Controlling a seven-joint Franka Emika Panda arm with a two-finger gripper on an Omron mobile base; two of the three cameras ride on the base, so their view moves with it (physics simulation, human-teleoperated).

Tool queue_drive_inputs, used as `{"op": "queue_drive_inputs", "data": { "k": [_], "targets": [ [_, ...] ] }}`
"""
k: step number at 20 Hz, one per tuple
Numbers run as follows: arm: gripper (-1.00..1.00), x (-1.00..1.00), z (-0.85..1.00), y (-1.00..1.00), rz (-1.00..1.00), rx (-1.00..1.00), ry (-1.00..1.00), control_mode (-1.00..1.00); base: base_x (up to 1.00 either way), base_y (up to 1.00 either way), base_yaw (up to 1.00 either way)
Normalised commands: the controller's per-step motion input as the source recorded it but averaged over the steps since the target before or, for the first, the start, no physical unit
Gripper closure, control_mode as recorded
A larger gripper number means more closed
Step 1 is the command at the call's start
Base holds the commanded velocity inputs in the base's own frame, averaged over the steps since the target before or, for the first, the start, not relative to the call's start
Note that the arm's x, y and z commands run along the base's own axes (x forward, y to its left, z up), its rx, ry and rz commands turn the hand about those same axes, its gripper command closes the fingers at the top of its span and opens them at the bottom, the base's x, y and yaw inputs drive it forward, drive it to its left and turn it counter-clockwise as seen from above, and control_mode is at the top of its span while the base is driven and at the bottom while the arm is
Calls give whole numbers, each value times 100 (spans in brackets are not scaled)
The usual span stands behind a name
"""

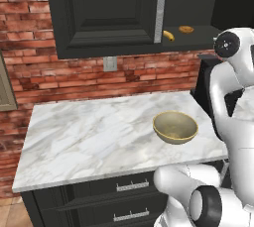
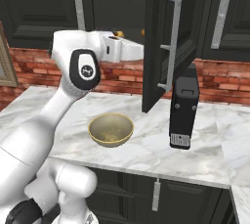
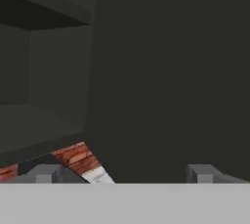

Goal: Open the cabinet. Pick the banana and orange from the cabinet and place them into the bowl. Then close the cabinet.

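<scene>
The cabinet [image 1: 109, 8] hangs on the brick wall. Its left door is closed and its right door [image 2: 158, 42] is swung out towards me. On its bottom shelf lies the small yellow banana [image 1: 168, 35]. The orange is hidden. The tan bowl [image 1: 171, 139] [image 2: 110, 141] stands empty on the marble counter below. My arm reaches up to the open side of the cabinet, its hand passing behind the open door's edge. In the hand view my gripper [image 3: 124, 175] is open, fingertips [image 3: 44, 174] far apart with nothing between them, facing dark cabinet walls.
A flat orange-brown lump [image 1: 186, 29] lies right of the banana on the shelf. A black appliance [image 2: 183, 113] stands on the counter under the open door. Dark drawers [image 1: 131, 186] run below the counter [image 1: 89, 137]. Another dark wall cabinet [image 2: 229, 12] is on the right.
</scene>
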Motion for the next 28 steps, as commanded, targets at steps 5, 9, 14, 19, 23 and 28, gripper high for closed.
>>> {"op": "queue_drive_inputs", "data": {
  "k": [5, 9, 14, 19, 23, 28],
  "targets": [
    [-100, -1, -41, 100, 2, 0, -24, -100, 0, 0, 0],
    [-100, 0, -32, 100, 3, 0, -17, -100, 0, 0, 0],
    [-100, 0, -3, 94, 6, 1, -2, -100, 0, 0, 0],
    [-100, 0, 1, 78, 6, 3, -1, -100, 0, 0, 0],
    [-100, -7, 21, 51, 4, 0, -11, -100, 0, 0, 0],
    [-100, -20, 45, 10, 14, 0, -15, -100, 0, 0, 0]
  ]
}}
